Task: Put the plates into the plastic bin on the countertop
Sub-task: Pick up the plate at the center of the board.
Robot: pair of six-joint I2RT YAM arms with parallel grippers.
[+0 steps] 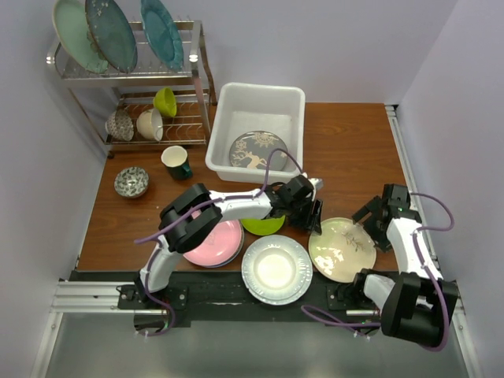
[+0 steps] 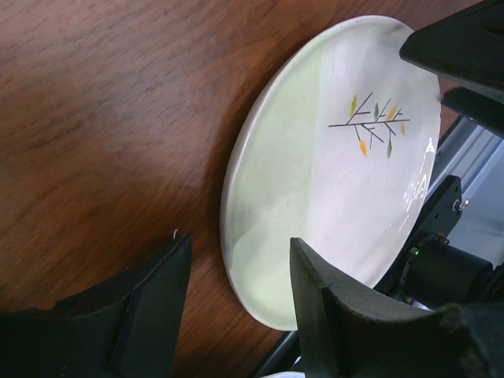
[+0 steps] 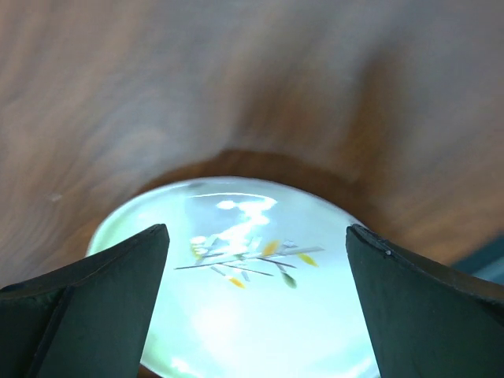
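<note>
— Top external: what's hid or cut off?
— Most of the lime green plate [image 1: 264, 226] sits under the left arm [image 1: 236, 206], only a sliver shows. Elbow covers part of the pink plate [image 1: 224, 242] too. From above, the left gripper [image 1: 315, 223] and right gripper [image 1: 372, 227] are small & dark, so finger gaps are hard to read there.
— Wrist cams help?
— Left wrist: fingers [image 2: 150, 307] part way apart w/ a clear gap, nothing clamped. The cream plate [image 2: 331, 197] lies flat on the countertop [image 2: 102, 118]. Its near rim shows in the gap, one finger over wood, the other over the plate. Can't tell if the tips touch it. Plate's lower edge is cut by a finger, top right by black hardware.
— Right wrist?
— Blurry. Fingers [image 3: 87, 299] spread wide, holding nothing. Cream plate shows btw them, its lower part out of frame, twig motif just readable.
— What does only the top cam give?
— The plastic bin [image 1: 222, 130] at back centre w/ the grey deer plate [image 1: 257, 150] flat inside. The white fluted plate [image 1: 276, 269] is at the front edge, btw pink & cream. Cream plate is front right, left gripper at its upper-left rim, right gripper at its right rim. A dish rack [image 1: 134, 79] stands back left w/ teal plates [image 1: 161, 31] & bowls [image 1: 150, 124].
</note>
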